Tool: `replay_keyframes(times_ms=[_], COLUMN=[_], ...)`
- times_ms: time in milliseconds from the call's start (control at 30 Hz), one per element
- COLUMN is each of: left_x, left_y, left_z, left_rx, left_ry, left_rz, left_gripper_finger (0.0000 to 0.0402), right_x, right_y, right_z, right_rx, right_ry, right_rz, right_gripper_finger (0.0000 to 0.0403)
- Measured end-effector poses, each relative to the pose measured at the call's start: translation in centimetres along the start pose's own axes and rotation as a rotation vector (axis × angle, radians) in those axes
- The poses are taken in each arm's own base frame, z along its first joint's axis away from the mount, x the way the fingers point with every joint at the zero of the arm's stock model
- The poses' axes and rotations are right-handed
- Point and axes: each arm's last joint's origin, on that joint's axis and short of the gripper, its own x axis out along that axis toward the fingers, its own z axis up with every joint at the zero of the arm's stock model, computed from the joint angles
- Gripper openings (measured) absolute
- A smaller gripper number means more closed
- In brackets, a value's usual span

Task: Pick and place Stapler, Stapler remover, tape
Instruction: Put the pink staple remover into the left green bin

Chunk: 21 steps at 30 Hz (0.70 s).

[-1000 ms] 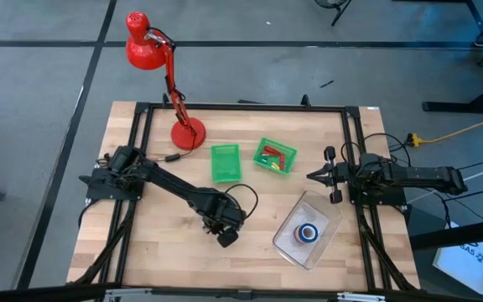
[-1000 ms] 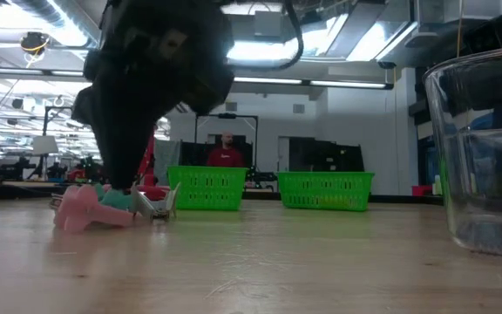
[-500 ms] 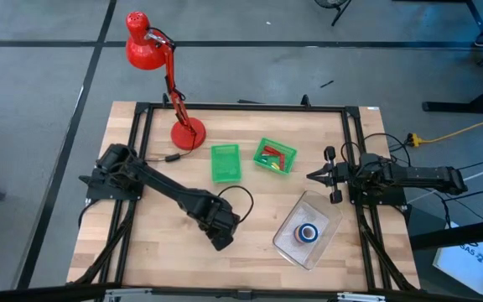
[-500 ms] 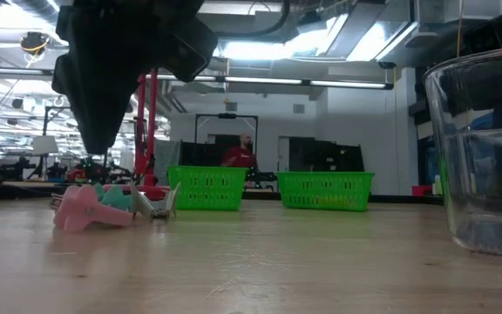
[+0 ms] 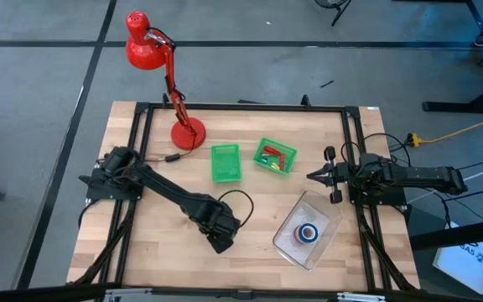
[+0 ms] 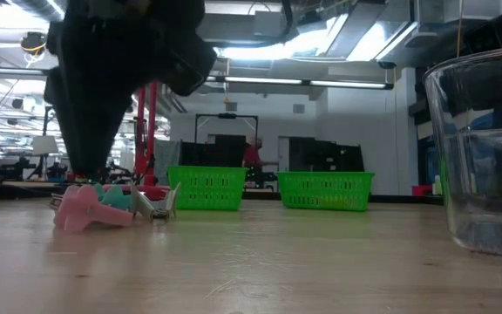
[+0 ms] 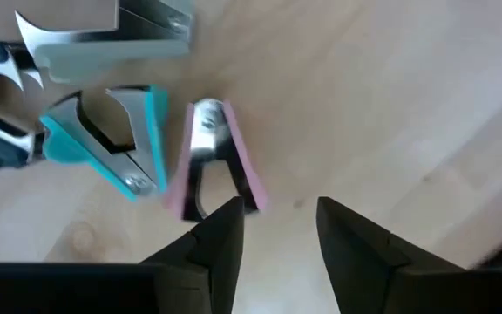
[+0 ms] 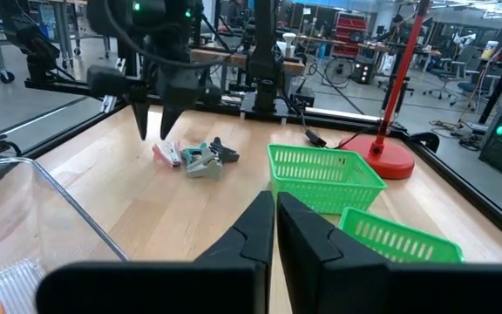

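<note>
A pink staple remover [image 7: 213, 160] lies on the wood beside a teal one [image 7: 109, 149], with a grey one [image 7: 111, 39] just past them. My left gripper [image 7: 279, 209] points down just above the table, open, next to the pink remover and touching nothing. The low view shows the same heap [image 6: 103, 206] under its tips. In the high view the left hand [image 5: 218, 233] hides the heap. Tape rolls [image 5: 308, 233], blue and red, lie inside a clear container [image 5: 325, 220]. My right gripper [image 8: 275, 208] waits shut and level at the table's right edge.
Two green baskets [image 5: 225, 163] [image 5: 275, 157] stand at the table's middle, toward the far edge; the right one holds small red pieces. A red desk lamp [image 5: 187, 134] has its base at the far left. Bare wood lies between the heap and the container.
My left gripper has opened, risen slightly off the heap and shifted a little toward the table's left edge. The removers lie where they were.
</note>
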Motion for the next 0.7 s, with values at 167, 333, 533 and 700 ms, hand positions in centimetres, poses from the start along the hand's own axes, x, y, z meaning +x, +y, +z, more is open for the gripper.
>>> replay_keyframes(times_ms=[167,333,533,700], left_x=[0.5,0.6,1.6,1.9], left_y=[0.0,0.1,0.4,0.4], left_z=[0.0,-0.1,-0.3,-0.4], left_rx=[-0.005,-0.006,0.002,0.01], left_ry=[-0.02,-0.017,0.005,-0.006], left_rz=[0.027,0.036,0.015,0.008], left_gripper_finger=[0.0128,0.0081,0.0033,0.0035], right_x=[0.0,0.0,0.0,0.0], right_y=[0.0,0.0,0.0,0.0], right_z=[0.0,0.0,0.0,0.0], right_rx=[0.0,0.0,0.0,0.0], right_ry=[0.0,0.0,0.0,0.0], right_rz=[0.0,-0.001,0.0,0.0], right_gripper_finger=[0.0021,0.0021,0.0021,0.0021])
